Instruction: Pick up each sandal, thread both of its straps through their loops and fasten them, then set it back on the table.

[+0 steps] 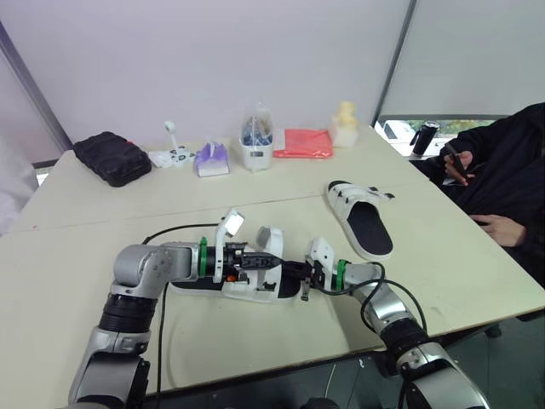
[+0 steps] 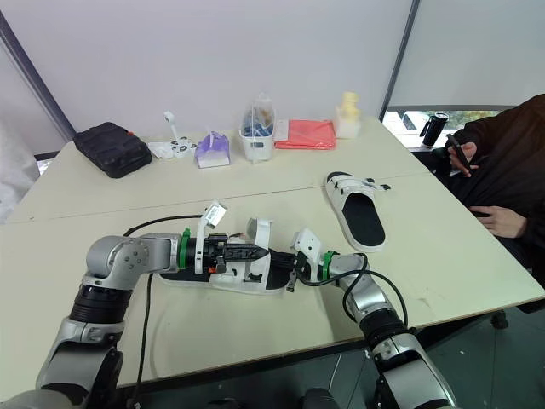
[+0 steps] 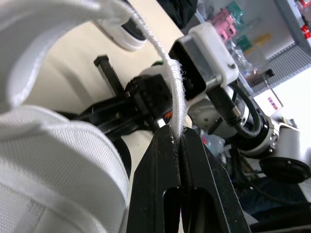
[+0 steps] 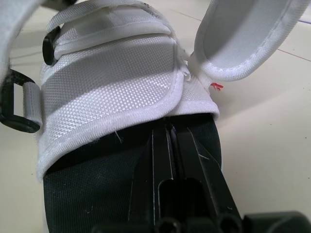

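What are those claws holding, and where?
Left claw: loose white strap of the white-and-black fabric sandal, by its edge. Right claw: shut, tips under the upper; hold unclear.

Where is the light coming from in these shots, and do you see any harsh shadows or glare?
Left eye view: soft, even light; the far sandal casts barely any shadow on the table; daylight shows at the window. Right wrist view: the near sandal has its footbed in shade under the strap. No harsh glare in either.
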`<action>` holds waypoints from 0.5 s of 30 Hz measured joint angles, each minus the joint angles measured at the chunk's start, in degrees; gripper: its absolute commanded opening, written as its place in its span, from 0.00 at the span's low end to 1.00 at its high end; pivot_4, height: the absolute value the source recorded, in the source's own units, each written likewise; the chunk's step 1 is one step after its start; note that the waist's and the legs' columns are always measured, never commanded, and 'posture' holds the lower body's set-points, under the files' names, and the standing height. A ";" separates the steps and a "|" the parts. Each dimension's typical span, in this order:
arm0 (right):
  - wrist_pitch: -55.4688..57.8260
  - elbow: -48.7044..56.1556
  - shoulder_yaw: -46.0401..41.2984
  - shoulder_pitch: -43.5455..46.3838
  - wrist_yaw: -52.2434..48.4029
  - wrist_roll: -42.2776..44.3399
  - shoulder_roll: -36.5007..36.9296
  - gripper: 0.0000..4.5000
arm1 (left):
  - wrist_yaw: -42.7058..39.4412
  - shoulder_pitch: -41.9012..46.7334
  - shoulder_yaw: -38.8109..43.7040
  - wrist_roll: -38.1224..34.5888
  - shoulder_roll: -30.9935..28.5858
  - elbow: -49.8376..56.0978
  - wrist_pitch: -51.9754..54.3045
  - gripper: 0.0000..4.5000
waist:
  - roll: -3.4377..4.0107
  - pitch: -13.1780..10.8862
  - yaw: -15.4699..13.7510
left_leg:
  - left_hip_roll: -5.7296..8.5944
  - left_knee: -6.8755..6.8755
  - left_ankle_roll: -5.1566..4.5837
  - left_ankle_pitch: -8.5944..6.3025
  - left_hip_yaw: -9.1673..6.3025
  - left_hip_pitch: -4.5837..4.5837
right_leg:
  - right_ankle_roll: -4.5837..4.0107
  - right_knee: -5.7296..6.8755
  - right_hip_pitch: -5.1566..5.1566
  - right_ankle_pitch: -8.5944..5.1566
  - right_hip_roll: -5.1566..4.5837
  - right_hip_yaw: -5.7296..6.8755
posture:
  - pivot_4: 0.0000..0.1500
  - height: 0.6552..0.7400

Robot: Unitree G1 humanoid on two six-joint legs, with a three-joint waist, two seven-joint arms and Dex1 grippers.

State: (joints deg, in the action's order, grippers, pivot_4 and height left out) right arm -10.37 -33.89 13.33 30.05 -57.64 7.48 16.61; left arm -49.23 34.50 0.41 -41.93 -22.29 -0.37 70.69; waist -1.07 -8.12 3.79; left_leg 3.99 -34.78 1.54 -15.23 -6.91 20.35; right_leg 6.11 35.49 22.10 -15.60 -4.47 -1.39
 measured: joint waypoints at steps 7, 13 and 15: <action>0.00 0.00 0.00 -0.05 0.10 0.00 0.02 0.00 | 0.96 0.16 0.97 -0.03 0.27 -2.61 -1.51 0.00 | -0.01 0.00 -0.03 | 0.00 -0.02 0.00 0.00 0.00 0.00 | 0.00 0.00 -0.01 0.00 0.00 0.01 | 1.00 1.00; 0.00 0.00 0.00 -0.06 0.10 0.00 0.02 0.00 | 0.69 -0.70 0.57 0.04 -0.94 -3.00 -2.31 0.00 | -0.01 0.01 -0.03 | 0.00 -0.02 0.00 0.00 -0.01 0.00 | 0.00 0.00 0.00 0.00 0.00 0.01 | 1.00 1.00; 0.00 0.00 0.00 -0.06 0.10 0.00 0.02 0.00 | 0.43 -0.73 0.57 -0.06 -1.14 -2.99 -2.14 0.00 | -0.01 0.01 -0.03 | 0.01 -0.02 0.00 0.00 0.00 0.00 | 0.00 0.00 -0.01 0.00 0.00 0.01 | 1.00 1.00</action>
State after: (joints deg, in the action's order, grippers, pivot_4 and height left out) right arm -10.37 -33.88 13.33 29.99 -57.54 7.48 16.63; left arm -48.80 33.77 0.98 -41.99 -23.43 -3.37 68.55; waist -1.07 -8.11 3.76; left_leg 4.00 -34.81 1.54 -15.22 -6.91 20.34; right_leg 6.11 35.48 22.09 -15.60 -4.47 -1.39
